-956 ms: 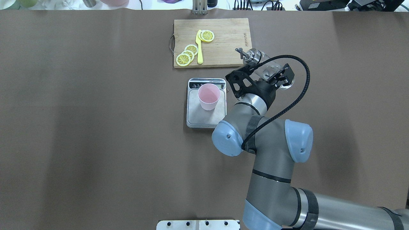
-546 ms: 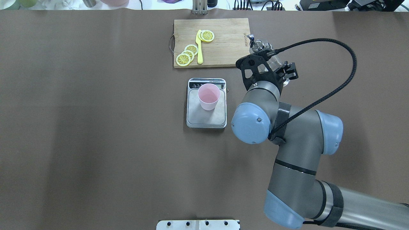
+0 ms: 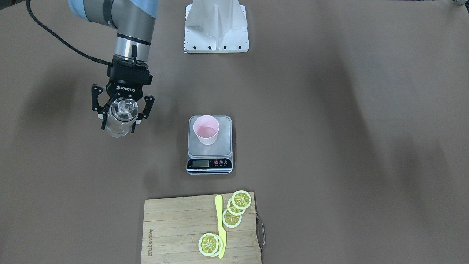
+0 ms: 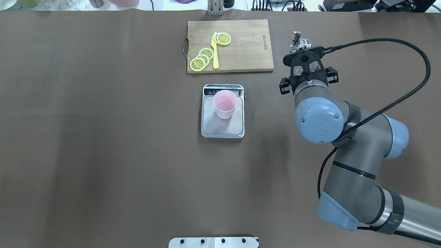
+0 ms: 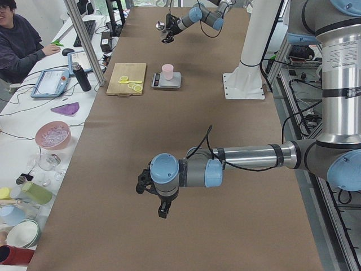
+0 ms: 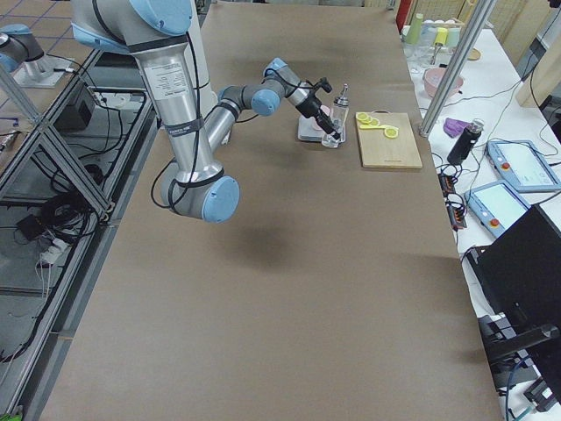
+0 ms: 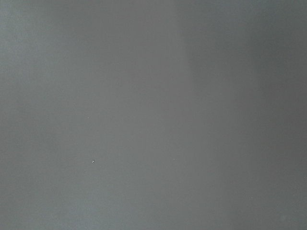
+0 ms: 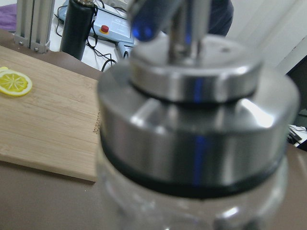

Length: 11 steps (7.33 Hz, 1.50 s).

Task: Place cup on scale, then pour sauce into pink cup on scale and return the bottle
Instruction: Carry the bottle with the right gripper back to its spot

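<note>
The pink cup (image 3: pixel 206 134) (image 4: pixel 225 103) stands upright on the scale (image 3: pixel 223 146) (image 4: pixel 213 125). My right gripper (image 3: pixel 119 126) is shut on the clear glass bottle (image 3: pixel 118 123), holding it upright well to the scale's right in the overhead view. There only its silver spout cap (image 4: pixel 299 43) shows past my wrist. The cap (image 8: pixel 196 129) fills the right wrist view. The bottle is clear of the table. My left gripper (image 5: pixel 161 206) hangs over bare table far from the scale; it is open.
A wooden cutting board (image 4: pixel 241 44) (image 3: pixel 176 227) with lemon slices (image 4: pixel 201 58) and a yellow knife (image 4: pixel 215 51) lies beyond the scale, left of the bottle. The robot's white base (image 3: pixel 216 29) stands at the near edge. Operator desks line the far side.
My right arm has swung right and away from the scale with the bottle. The bottle has gone from tilted with its spout toward the board to upright. The cup and scale have not moved.
</note>
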Available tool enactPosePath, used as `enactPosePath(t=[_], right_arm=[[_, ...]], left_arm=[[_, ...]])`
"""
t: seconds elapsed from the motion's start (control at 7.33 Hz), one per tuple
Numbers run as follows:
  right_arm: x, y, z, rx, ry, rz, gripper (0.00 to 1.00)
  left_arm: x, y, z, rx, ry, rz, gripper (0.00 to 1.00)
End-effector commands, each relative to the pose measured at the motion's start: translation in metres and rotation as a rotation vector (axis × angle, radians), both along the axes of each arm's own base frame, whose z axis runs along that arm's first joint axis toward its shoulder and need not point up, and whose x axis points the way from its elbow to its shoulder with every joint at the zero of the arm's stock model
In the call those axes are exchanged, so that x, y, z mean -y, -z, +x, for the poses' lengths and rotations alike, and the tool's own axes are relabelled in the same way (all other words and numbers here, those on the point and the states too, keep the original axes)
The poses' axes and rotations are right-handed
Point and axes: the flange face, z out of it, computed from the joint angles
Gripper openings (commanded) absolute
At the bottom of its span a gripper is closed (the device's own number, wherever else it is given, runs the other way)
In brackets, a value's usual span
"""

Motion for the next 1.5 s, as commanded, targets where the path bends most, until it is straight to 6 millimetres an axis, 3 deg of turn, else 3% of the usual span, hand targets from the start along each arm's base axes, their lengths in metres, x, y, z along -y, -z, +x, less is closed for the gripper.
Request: enactPosePath(t=[0.0, 0.41, 0.55, 0.96, 1.23, 1.37], right_arm=[[-0.003, -0.042, 0.028, 0.126, 0.019, 0.028, 0.00], [-0.009, -0.113, 0.085, 0.237, -0.012, 0.056, 0.00], [-0.008, -0.134, 0.092, 0.252, -0.024, 0.055, 0.00], [0.000, -0.188, 0.087, 0.397, -0.046, 0.117, 0.00], [0.003, -0.256, 0.084, 0.447, -0.058, 0.134, 0.00], [0.004, -0.270, 0.085, 0.435, -0.065, 0.131, 0.00]], left_arm=[[0.002, 0.002, 0.000, 0.000, -0.002, 0.009, 0.98], [0.003, 0.005, 0.000, 0.002, -0.003, 0.043, 0.98], [0.005, 0.006, 0.001, 0.005, -0.003, 0.065, 0.98], [0.005, 0.007, 0.001, 0.003, -0.003, 0.067, 0.98], [0.005, 0.007, 0.001, 0.003, -0.003, 0.067, 0.98], [0.005, 0.007, 0.001, 0.003, -0.003, 0.067, 0.98]])
